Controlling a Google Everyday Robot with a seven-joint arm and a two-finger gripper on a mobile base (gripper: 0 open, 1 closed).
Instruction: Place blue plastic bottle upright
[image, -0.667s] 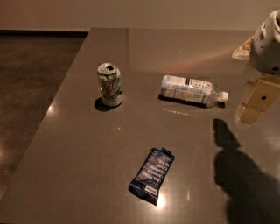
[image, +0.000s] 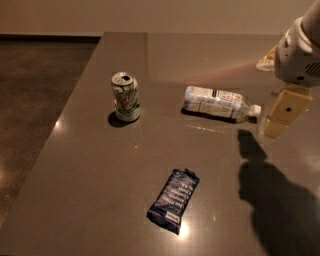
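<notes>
The blue plastic bottle (image: 216, 103) lies on its side on the dark table (image: 100, 190), right of centre. It is clear with a pale label, and its white cap (image: 255, 110) points right. My gripper (image: 275, 126) hangs at the right edge of the view, just right of the cap and well above the table. It does not touch the bottle and holds nothing that I can see.
A green-and-white soda can (image: 126, 97) stands upright left of the bottle. A flat dark blue snack wrapper (image: 173, 200) lies near the front. The pale thing at the back right is my gripper's other finger. The table's left edge drops to the floor (image: 35, 100).
My gripper has shifted slightly left, closer to the bottle's cap. The bottle, can and wrapper have not moved.
</notes>
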